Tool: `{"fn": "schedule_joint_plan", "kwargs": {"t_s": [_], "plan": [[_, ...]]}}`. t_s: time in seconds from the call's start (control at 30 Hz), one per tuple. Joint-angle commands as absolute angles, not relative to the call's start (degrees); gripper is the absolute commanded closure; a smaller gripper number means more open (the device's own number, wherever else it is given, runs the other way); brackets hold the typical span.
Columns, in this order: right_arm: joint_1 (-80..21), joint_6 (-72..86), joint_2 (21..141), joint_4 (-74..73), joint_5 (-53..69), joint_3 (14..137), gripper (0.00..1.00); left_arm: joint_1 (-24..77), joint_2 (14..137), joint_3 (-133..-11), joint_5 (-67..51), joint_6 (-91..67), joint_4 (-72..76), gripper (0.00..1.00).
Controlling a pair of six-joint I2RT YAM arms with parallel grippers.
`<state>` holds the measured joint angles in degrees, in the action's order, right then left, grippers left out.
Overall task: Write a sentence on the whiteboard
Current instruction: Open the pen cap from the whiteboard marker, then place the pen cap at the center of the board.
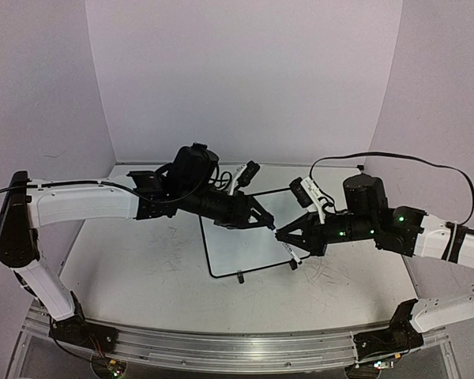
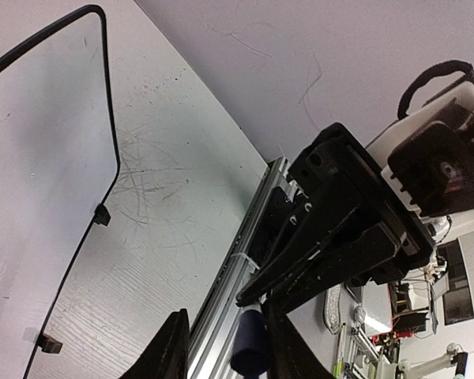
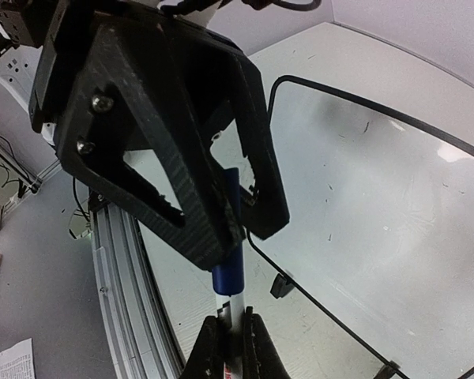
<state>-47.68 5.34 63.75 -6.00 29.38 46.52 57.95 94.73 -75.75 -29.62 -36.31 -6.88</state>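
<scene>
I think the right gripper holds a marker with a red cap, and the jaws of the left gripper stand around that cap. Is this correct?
No: the cap is dark blue, not red; the right wrist view shows it. The right gripper does hold the marker, and the left gripper's jaws do stand around that cap.

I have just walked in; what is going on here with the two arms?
The right gripper holds a marker by its white barrel above the whiteboard. The left gripper has its jaws around the marker's blue cap, not yet clamped, apparently to uncap it. No writing shows on the whiteboard.
</scene>
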Motion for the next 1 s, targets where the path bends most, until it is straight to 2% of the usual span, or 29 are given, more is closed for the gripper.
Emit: {"fn": "schedule_joint_plan", "kwargs": {"t_s": [0.0, 0.1, 0.17, 0.4, 0.63, 0.8, 0.97], "plan": [[-48.1, 4.3, 64.1, -3.2, 27.9, 48.2, 1.0, 58.0, 95.0, -78.8, -32.0, -35.9, -4.2, 0.74], [-48.2, 4.2, 64.9, -3.2, 27.8, 48.0, 1.0, 57.9, 94.1, -78.8, -31.1, -35.2, -4.2, 0.92], [-48.2, 4.1, 65.4, -3.2, 27.9, 47.7, 1.0, 57.2, 93.1, -78.5, -30.3, -34.8, -4.2, 0.99], [-48.6, 5.1, 67.9, -3.0, 26.9, 45.9, 1.0, 48.6, 83.9, -75.3, -24.8, -34.5, -7.2, 1.0], [-49.1, 5.7, 68.0, -1.8, 25.3, 45.0, 1.0, 40.8, 72.9, -76.6, -6.6, -29.2, -20.0, 1.0], [-49.1, 5.3, 64.5, -0.6, 23.6, 44.4, 1.0, 40.0, 70.0, -74.3, 12.6, -31.2, -33.4, 1.0], [-49.1, 5.4, 62.1, 1.1, 21.3, 43.9, 1.0, 37.7, 71.2, -63.6, 11.0, -33.3, -35.0, 1.0]]}}
